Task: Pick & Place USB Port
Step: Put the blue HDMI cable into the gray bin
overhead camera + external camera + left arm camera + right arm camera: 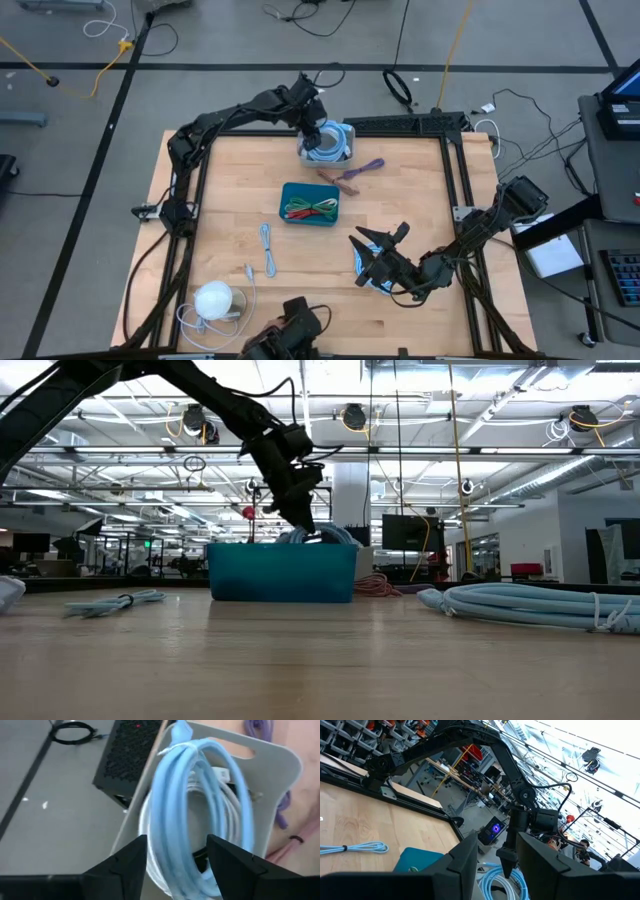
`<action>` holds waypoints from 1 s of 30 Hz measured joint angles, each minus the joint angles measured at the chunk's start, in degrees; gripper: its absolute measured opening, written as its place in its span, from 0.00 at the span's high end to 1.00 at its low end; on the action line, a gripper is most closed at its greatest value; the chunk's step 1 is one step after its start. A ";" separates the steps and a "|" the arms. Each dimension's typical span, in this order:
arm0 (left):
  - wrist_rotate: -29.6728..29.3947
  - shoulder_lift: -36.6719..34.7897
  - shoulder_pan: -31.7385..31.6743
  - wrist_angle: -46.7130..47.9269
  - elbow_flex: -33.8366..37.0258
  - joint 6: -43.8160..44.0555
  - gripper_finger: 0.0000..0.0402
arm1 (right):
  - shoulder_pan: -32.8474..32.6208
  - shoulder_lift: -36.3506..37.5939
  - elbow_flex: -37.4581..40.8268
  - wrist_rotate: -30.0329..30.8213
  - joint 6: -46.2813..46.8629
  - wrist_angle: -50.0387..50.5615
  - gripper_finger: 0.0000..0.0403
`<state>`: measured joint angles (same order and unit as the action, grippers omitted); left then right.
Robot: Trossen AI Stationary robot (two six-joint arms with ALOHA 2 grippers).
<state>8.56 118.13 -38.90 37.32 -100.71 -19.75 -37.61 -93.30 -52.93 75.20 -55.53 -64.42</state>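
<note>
A light blue cable coil (190,795), tied with a white strap, stands tilted in a grey bin (270,765) at the table's far edge (347,131), its upper end leaning on the bin wall. White cable lies under it. My left gripper (177,840) (318,135) is open and points down into the bin, one finger on each side of the coil's lower part. In the low view it hangs behind the teal tray (283,572). My right gripper (382,238) (495,845) is open and is held high at the near right, over another blue coil (365,272). My left gripper comes at the blue coil from above, and its fingers (132,862) stand close on either side of the coil's lower part (170,870). I cannot tell whether they touch it. The coil sits in the bin. My right gripper touches nothing that shows.
A teal tray (310,203) with red and green cables sits mid-table. Purple and pink cables (358,170) lie beside the bin. White cables (268,248) and a white round object (213,298) lie near left. A black frame (405,125) borders the far edge.
</note>
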 joint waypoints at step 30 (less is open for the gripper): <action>2.29 0.00 -0.11 2.34 -0.09 -0.90 0.93 | 0.01 0.00 0.00 0.00 0.63 -0.02 0.68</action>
<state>10.85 118.13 -39.00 39.66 -100.79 -20.64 -37.60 -93.30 -52.93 75.20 -54.89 -64.45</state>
